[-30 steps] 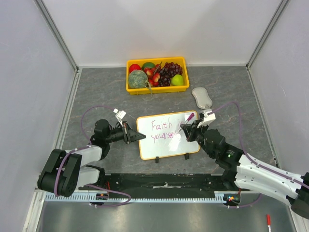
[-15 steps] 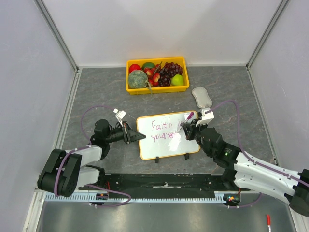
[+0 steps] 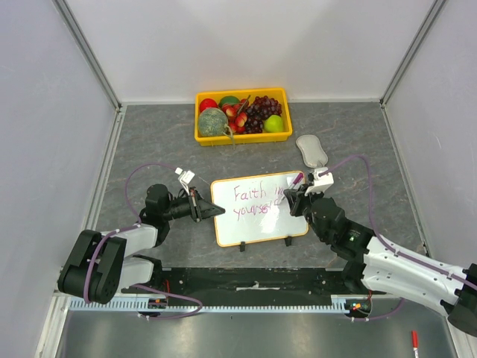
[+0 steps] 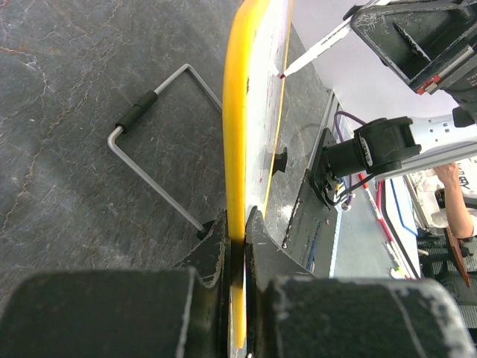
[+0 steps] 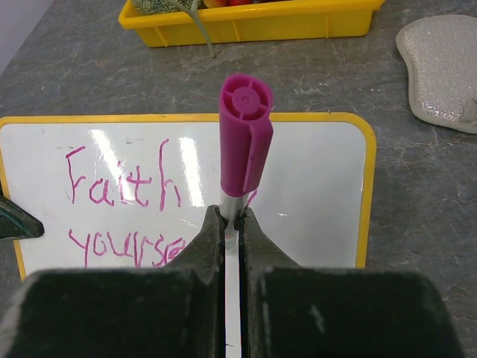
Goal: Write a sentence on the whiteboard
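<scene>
Right gripper (image 5: 229, 220) clamps marker (image 5: 246, 142); tip on whiteboard (image 3: 257, 230), just right of sentence (image 3: 250, 203) lower line, frame centre. Left gripper (image 4: 235, 227) pinches whiteboard's left rim.

Yellow tray (image 3: 242, 139) at the far side of a grey stone-patterned table (image 3: 164, 134), holding a netted melon (image 3: 213, 121), dark grapes (image 3: 261, 110), a green apple (image 3: 274, 124) and red fruit, grey oval pad (image 3: 311, 151) near its right, red-tipped pen (image 3: 414, 341) lying well apart at the near right corner
</scene>
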`<action>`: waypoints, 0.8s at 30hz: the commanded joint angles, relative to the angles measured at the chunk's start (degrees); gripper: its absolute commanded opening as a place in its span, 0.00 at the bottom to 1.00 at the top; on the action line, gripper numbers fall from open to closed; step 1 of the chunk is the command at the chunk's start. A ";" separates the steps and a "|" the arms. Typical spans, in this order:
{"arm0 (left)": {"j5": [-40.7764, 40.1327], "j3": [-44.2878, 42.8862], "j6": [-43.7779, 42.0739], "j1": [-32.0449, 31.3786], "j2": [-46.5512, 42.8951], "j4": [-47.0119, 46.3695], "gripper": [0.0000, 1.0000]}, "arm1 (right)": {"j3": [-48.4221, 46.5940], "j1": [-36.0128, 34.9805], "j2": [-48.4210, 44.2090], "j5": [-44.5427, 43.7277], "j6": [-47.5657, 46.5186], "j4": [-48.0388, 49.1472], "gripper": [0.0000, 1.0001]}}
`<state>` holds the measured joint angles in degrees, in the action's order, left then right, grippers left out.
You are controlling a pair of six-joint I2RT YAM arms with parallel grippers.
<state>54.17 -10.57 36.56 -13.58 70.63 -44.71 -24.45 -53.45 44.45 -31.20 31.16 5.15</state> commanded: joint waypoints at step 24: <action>-4.43 -0.51 -5.00 0.14 0.74 0.32 0.02 | -1.83 0.28 -1.65 -4.31 -1.71 -3.21 0.00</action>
<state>54.17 -10.57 36.56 -13.58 70.63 -44.71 -25.34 -53.39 42.68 -33.17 29.95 1.23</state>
